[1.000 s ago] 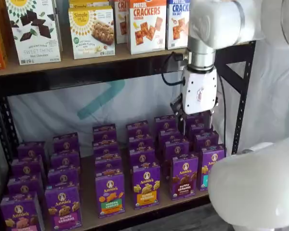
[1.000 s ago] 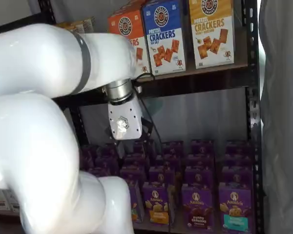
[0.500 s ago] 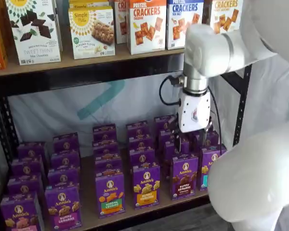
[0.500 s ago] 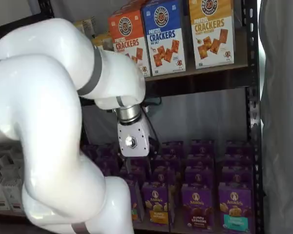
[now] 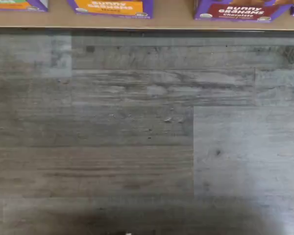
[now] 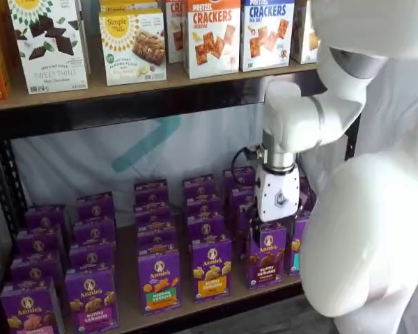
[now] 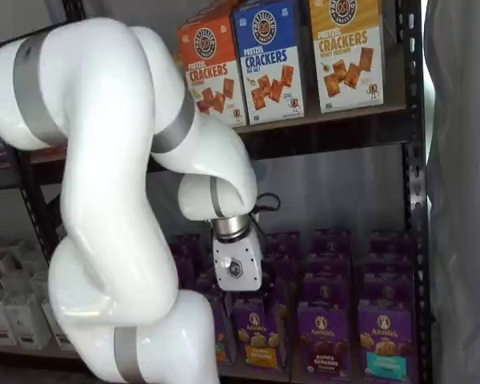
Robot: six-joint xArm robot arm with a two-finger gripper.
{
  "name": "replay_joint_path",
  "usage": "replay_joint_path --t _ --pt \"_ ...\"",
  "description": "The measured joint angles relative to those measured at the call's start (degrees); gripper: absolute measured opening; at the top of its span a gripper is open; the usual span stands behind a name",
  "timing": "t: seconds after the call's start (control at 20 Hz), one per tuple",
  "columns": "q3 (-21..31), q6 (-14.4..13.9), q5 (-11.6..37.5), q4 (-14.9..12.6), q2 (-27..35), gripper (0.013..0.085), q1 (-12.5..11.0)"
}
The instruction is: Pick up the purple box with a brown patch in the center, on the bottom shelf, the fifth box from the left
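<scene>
Wooden bottom shelf [image 6: 129, 306] edge lies just before the purple box [image 6: 267, 255]

Bottom shelf [image 6: 129, 282]: light wooden board in a dark metal frame; its front edge also shows in the wrist view [image 5: 171, 17].
On the board: rows of small purple Annie's cartons running front to back, seen in both shelf views.
Front row: purple box [image 6: 267, 255] with brown cookies and a dark maroon-brown band; to one side an orange-band carton [image 6: 211, 267], to the other a teal-band carton [image 7: 382, 338].
Floor [image 5: 137, 137]: grey wood-look planks below the shelf edge.
</scene>
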State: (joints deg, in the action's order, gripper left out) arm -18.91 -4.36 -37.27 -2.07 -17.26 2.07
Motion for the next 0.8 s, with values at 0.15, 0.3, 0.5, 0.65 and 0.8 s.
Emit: replay_joint_path --t 0.15,0.3,0.5,0.65,0.8 --pt "-0.38 0.89 6.63 -0.39 6.40 0.0850 -1.26" --pt "-1.59 2.63 13.22 0.24 13.53 0.0850 -2.46" --pt "-3.34 5.11 18.89 1.79 20.37 0.0850 -3.42" --pt "-4.98 6.19 22.22 2.12 24.81 0.0850 -4.14" --pt "-7.05 8.50 23.96 3.88 28.62 0.0850 -4.68"
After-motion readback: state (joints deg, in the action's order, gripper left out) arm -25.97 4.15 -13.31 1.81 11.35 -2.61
